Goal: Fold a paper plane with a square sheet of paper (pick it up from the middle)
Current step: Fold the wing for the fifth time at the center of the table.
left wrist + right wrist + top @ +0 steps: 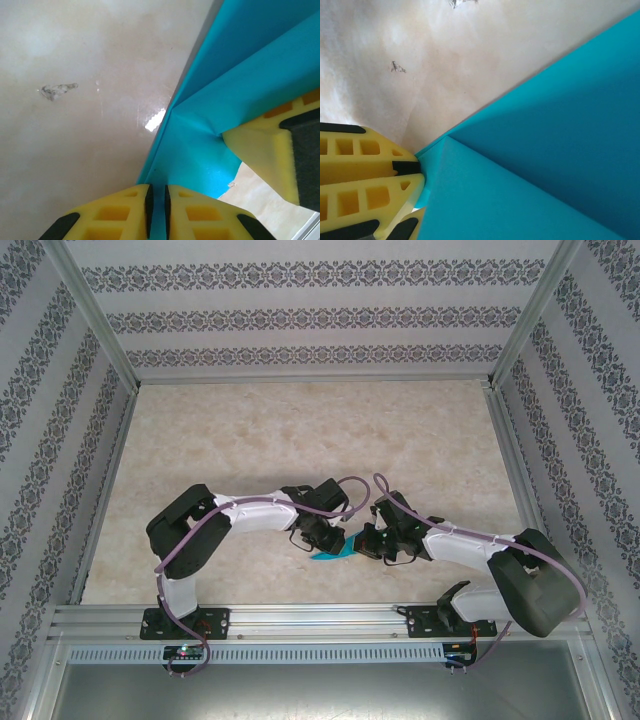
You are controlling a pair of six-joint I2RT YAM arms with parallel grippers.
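Near the front edge of the bench (300,430), between the two arms, we see the teal sheet of paper (335,556) held by the right gripper only. Our left fingers (140,195) are partly open around its lower edge, with the sheet running up between them. Our right fingers (405,186) are shut tight on a creased corner of the same sheet, just beside the left pair. Folded layers of teal overlap along a sharp crease above the pale, stained bench.

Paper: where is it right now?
In the top view, the paper is at the near centre of the table, between the left gripper and right gripper, pinched only by the right one.
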